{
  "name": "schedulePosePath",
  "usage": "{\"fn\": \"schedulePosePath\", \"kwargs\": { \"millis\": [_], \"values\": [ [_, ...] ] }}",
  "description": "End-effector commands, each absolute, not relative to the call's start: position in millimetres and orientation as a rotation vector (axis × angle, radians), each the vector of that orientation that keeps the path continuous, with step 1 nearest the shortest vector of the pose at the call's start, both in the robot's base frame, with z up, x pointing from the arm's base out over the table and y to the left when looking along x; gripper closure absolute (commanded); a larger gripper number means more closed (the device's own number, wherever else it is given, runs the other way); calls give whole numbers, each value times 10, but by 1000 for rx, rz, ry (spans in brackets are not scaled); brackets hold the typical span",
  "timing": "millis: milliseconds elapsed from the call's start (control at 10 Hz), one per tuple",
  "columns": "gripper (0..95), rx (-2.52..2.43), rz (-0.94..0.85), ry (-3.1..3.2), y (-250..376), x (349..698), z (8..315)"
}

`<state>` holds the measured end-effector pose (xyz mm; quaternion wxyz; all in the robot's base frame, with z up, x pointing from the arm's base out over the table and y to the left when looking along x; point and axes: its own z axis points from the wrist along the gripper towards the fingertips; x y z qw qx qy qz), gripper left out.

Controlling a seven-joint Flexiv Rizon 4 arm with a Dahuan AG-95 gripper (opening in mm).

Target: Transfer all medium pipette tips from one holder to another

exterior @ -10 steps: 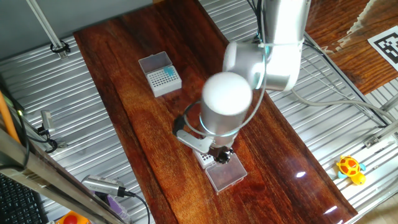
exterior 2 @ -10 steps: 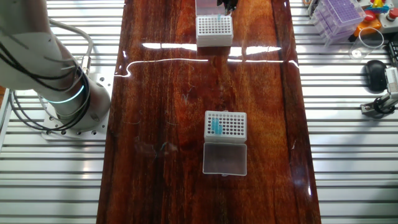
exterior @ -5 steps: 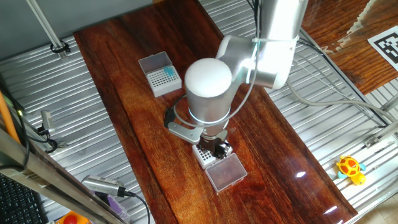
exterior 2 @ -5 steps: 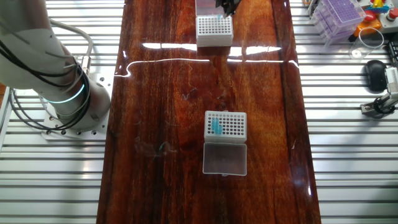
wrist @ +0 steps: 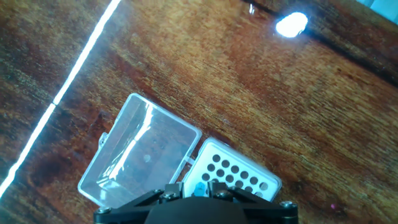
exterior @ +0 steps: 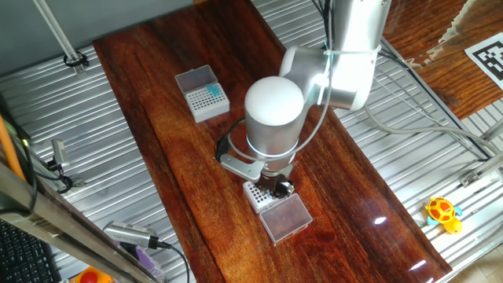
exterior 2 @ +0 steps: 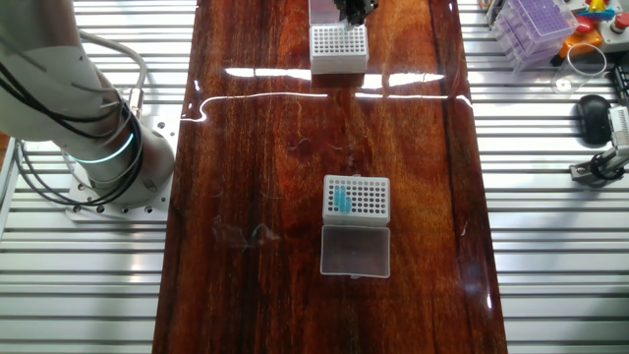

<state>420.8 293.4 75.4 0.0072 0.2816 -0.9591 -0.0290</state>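
Pincer (wrist: 200, 190) over white perforated holder box (wrist: 233, 177), pinching one teal-blue plastic pipette tip (wrist: 199, 188).
Box's clear hinged lid (wrist: 138, 155) lies open on the dark wooden counter (wrist: 261, 81). Remaining teal-blue tips (exterior 2: 341, 202) sit in second white holder box (exterior 2: 356, 198), well apart.

You cannot read the jaw gap of the gripper (wrist: 199, 188) in the hand view: the fingers are cut off by the bottom edge. In one fixed view the arm (exterior: 275, 118) hides the gripper and part of the near holder (exterior: 258, 193). In the other fixed view that holder (exterior 2: 339, 46) sits at the top edge, its lid cropped. The medium pipette tips (exterior 2: 341, 201) are too small for you to count.
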Motion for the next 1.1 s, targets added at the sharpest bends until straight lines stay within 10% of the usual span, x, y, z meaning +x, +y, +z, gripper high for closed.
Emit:
{"fn": "schedulePosePath", "kwargs": {
  "millis": [100, 200, 1100],
  "values": [
    [760, 892, -89, -3004, 2939, 4209, 726],
    [950, 891, -88, -3008, 2938, 4213, 715],
    [950, 930, -101, -2995, 2839, 4253, 1063]
  ]
}}
